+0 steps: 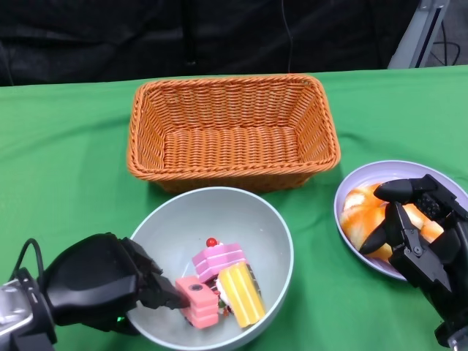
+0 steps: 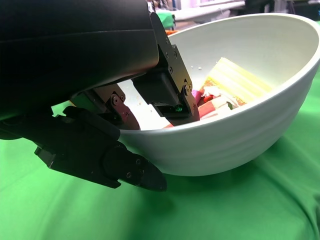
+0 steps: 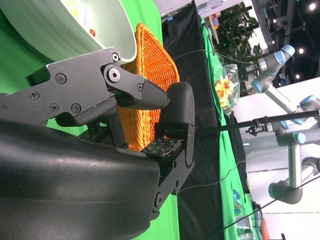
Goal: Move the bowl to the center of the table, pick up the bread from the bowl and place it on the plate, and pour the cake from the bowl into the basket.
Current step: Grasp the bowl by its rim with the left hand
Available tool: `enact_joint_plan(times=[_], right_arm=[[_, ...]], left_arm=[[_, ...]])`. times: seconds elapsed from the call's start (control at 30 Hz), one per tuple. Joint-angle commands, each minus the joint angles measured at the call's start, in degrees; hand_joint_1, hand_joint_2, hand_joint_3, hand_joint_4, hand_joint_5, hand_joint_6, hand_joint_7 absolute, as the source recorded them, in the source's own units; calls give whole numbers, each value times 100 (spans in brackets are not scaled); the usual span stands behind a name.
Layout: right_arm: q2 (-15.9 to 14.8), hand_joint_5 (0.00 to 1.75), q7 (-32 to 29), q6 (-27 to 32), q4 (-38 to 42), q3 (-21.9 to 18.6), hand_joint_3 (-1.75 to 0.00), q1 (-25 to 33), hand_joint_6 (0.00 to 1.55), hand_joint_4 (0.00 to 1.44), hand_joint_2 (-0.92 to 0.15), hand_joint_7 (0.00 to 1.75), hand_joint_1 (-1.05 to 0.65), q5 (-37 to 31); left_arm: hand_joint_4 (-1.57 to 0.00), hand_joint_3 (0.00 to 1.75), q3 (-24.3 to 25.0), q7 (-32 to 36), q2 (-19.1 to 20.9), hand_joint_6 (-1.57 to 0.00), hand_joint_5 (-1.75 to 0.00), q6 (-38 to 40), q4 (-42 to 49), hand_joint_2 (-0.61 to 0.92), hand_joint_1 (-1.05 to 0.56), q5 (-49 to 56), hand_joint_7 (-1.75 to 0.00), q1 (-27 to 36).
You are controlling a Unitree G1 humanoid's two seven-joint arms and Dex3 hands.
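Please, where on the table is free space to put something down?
Bare green cloth lies left of the basket and between the bowl and the plate. The bowl's near-left rim is crowded by the left hand; the right hand covers the plate.

L hand (image 1: 102, 289): matte black, rounded bulky shell, angular finger links; small green LED glows underneath. Silver forearm (image 1: 13, 311) w/ thin black cable looping at wrist. R hand (image 1: 420, 234): black too, flat plate-like links, round pivot pins, sm. screw heads visible. Rt wrist view: glossy black shell, rounded fingertip pad, textured grip patch on one inner face.
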Motion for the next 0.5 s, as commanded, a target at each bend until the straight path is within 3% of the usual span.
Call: enact_joint_plan(times=[0.03, 0.3, 0.33, 0.4, 0.5], right_arm=[[-8, 160, -21, -88, 43, -28, -67, -30, 64, 67, -82, 125, -15, -77], [31, 161, -40, -100, 43, -42, -68, -29, 63, 67, -83, 127, -13, -133], [35, 159, -29, -124, 55, -44, -67, -25, 63, 67, -82, 127, -13, -133], [46, 157, -30, -127, 62, -53, -66, -19, 63, 68, -82, 126, -14, -120], [54, 156, -32, -119, 61, -60, -64, -19, 64, 69, -82, 124, -14, -119]], left_arm=[[-90, 1, -456, 387, 95, -87, -2, 145, 163, 83, -34, 75, -1, -71], [-106, 0, -1272, 1846, 111, -105, -5, -42, 882, 84, -30, 58, -6, -457], [-123, 0, -1353, 2143, 54, -120, -13, -152, 1079, 76, -27, 25, -12, -509], [-136, 0, -1522, 2674, -23, -129, -20, -285, 1389, 71, -25, 40, -14, -617], [-140, 0, -1762, 3062, -7, -132, -23, -276, 1580, 70, -24, 125, -14, -754]])
